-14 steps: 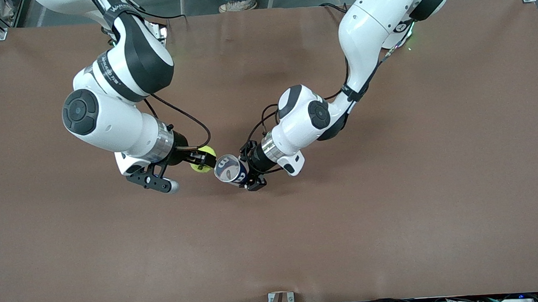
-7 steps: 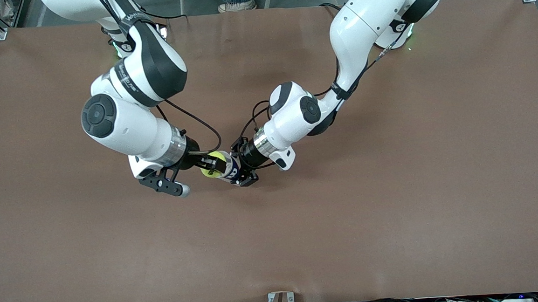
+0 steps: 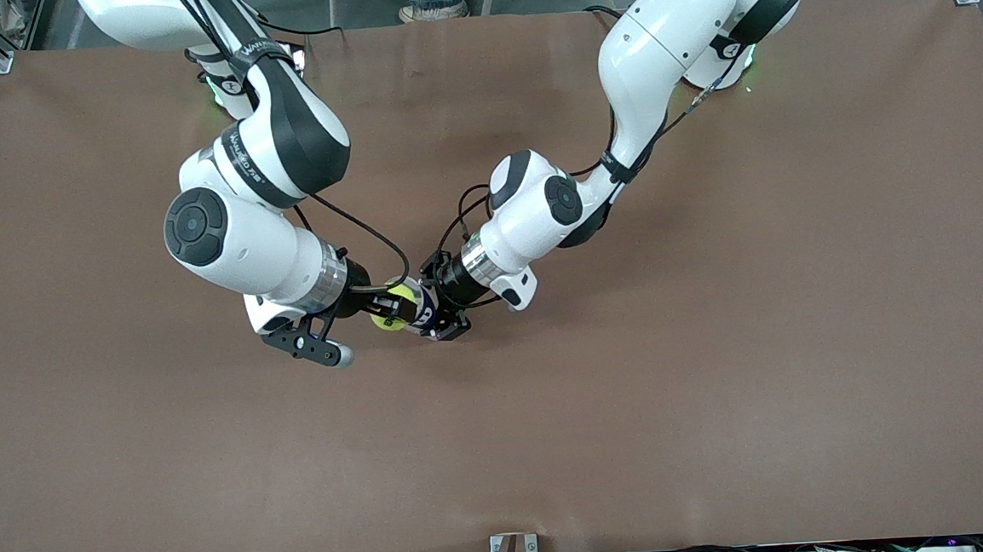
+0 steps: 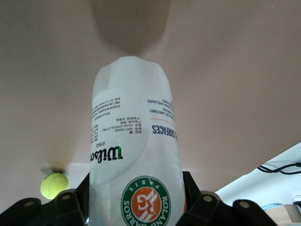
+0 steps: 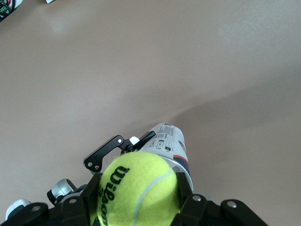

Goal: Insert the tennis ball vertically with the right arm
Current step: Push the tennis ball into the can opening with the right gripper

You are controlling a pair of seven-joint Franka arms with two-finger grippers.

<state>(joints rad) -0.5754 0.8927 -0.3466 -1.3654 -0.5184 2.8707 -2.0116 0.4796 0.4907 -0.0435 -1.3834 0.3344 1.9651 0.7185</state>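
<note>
The right gripper (image 3: 384,305) is holding the tennis ball (image 3: 394,307) with its fingers clamped on the ball's sides, and it is now sitting directly over the open mouth of the tube (image 3: 422,313). One second ago the ball was hanging clear of the tube, toward the right arm's end of the table, and the tube's open mouth was fully visible from the front camera. Half a second ago the ball was arriving at the rim. Now the ball is covering the mouth almost entirely.

The left gripper (image 3: 440,306) is gripping the tube, its fingers clamped on the tube body. The left arm has also been shifting the tube slightly toward the right arm's end of the table, so both arms have been closing the gap.

In the right wrist view, the tennis ball (image 5: 136,190) is resting just above the tube (image 5: 170,143), with the rim showing beside it. In the left wrist view, the tube (image 4: 134,155) is pointing away from the camera above the table (image 4: 235,70); a small yellow ball (image 4: 54,185) is also showing farther off, beyond the tube.

Judgement: alignment appears to be complete or nearly so. Seating the ball and releasing it appear to be the remaining steps. A rim catch is the main risk.
</note>
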